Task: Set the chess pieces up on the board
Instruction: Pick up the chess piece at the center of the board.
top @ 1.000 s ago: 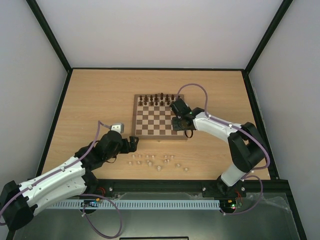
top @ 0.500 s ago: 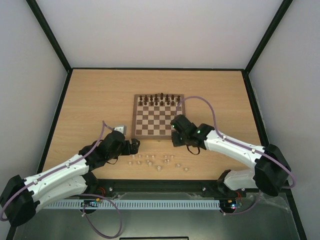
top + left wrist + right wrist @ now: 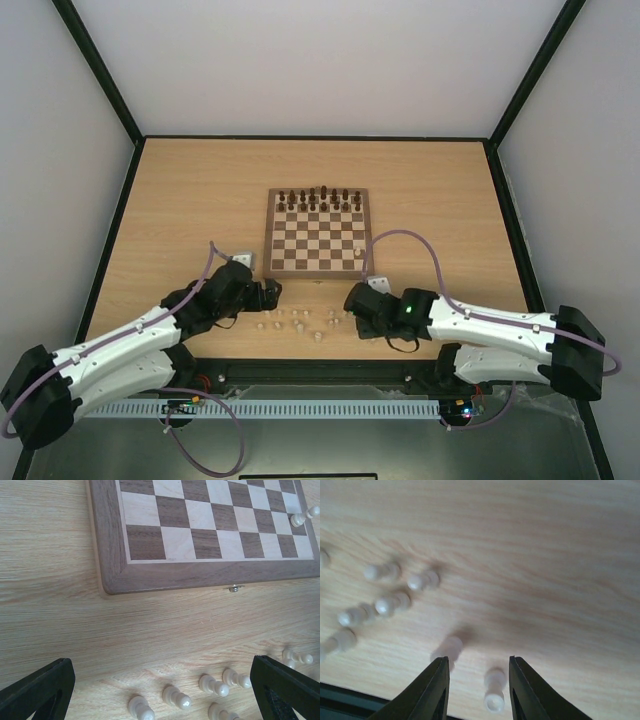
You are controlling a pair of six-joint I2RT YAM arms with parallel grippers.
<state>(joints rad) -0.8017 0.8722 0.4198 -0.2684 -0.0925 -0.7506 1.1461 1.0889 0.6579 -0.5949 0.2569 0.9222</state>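
The board (image 3: 272,262) lies mid-table, and its near-left corner (image 3: 112,555) fills the top of the left wrist view. One pale chess piece (image 3: 358,254) stands on its near-right squares, also visible as a piece (image 3: 302,517) at the top right. Several more chess pieces (image 3: 300,320) lie scattered on the table in front of the board. My left gripper (image 3: 270,290) (image 3: 161,661) hangs open wide over the left of that scatter, holding nothing. My right gripper (image 3: 350,308) (image 3: 478,659) is open low over the right end, with one pale piece (image 3: 494,690) lying loose between its fingers.
Dark brown pieces (image 3: 318,197) fill the board's far rows. A small metal clasp (image 3: 233,588) sticks out of the board's near edge. Another pale piece (image 3: 447,647) lies just beside the right gripper's left finger (image 3: 432,690). The black front rail (image 3: 320,368) runs right in front of the scatter.
My right arm has drawn back from the board's right side to the loose pieces near the front, leaving a pale piece on the board. The left arm has barely moved.
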